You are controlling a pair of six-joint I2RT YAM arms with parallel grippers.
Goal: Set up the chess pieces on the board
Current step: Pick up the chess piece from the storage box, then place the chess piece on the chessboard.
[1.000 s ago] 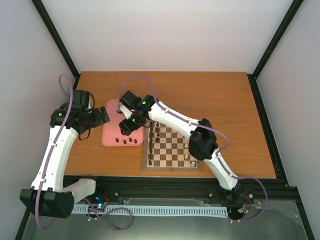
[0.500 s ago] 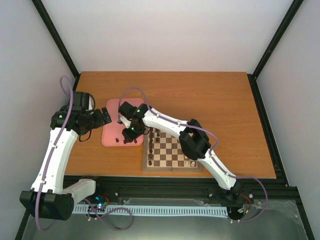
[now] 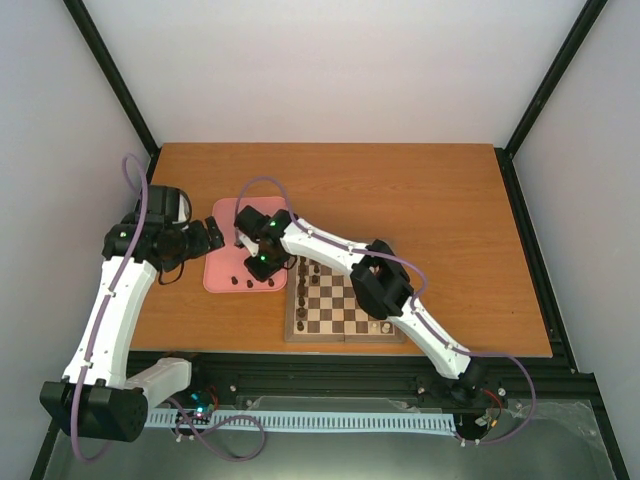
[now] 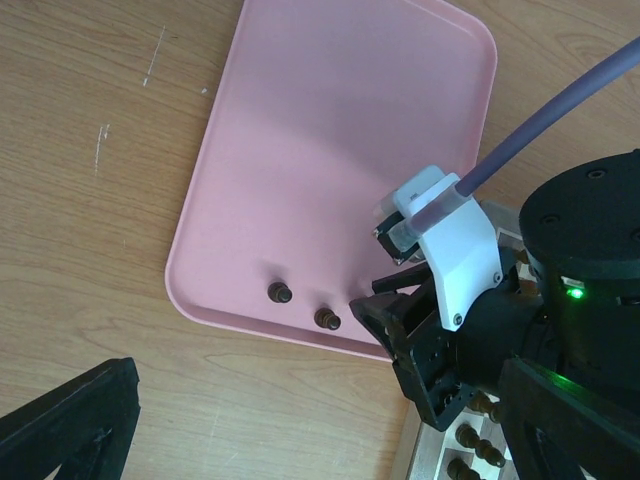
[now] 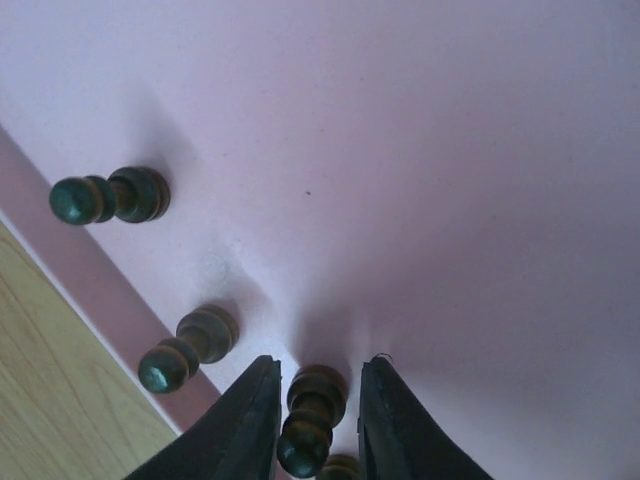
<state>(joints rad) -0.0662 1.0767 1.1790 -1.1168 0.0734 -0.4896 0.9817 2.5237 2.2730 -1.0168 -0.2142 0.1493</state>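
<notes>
Four dark brown chess pieces stand on the pink tray (image 5: 450, 150) in the right wrist view: one (image 5: 110, 197) far left, one (image 5: 190, 350) nearer, a pawn (image 5: 312, 420) between my right gripper's (image 5: 315, 400) fingers, and one partly hidden at the bottom edge. Those jaws have narrowed around the pawn, with a thin gap still showing on its right side. The top view has this gripper (image 3: 258, 268) low over the tray's near right corner, beside the board (image 3: 292, 320). More dark pieces (image 3: 305, 285) line the board's left side. My left gripper (image 3: 215, 237) hovers wide open at the tray's left edge, holding nothing.
Cream-white pieces (image 3: 380, 310) stand along the board's right side. Two dark pieces (image 4: 281, 293) stand near the tray's (image 4: 330, 150) near rim in the left wrist view. The right arm stretches across the board from the near right. Bare wooden table (image 3: 440, 200) lies behind.
The right gripper has dropped toward the tray's near right corner and its jaws have narrowed around a pawn. The left arm has barely moved.
</notes>
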